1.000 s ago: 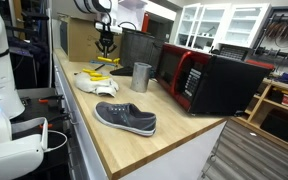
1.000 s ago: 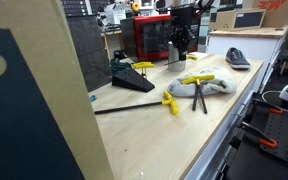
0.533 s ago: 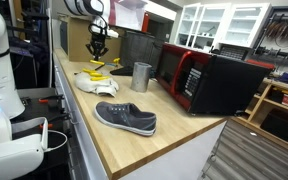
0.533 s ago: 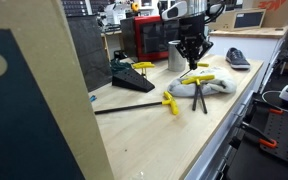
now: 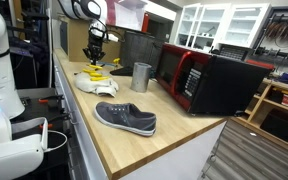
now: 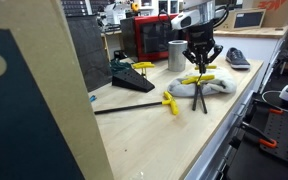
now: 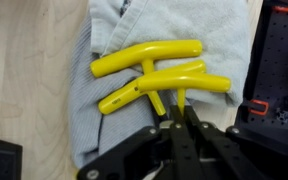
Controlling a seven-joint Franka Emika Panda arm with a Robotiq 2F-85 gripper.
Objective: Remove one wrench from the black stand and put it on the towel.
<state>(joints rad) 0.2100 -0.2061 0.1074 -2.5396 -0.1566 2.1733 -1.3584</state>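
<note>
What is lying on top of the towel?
On the towel lie yellow-handled wrenches, at least two with handles crossing. The gripper hangs just above, hiding part of their shafts. What lies under the towel is covered.

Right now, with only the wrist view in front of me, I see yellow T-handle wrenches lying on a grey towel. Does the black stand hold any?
Observer: Yes. In an exterior view the black wedge-shaped stand carries at least one yellow-handled wrench.
Operator: Is anything loose off the towel?
Observer: One yellow T-handle wrench lies on the bare wooden tabletop, short of the grey towel.
Operator: Where is the gripper?
Observer: The gripper hangs directly above the towel, apparently holding a wrench.
</note>
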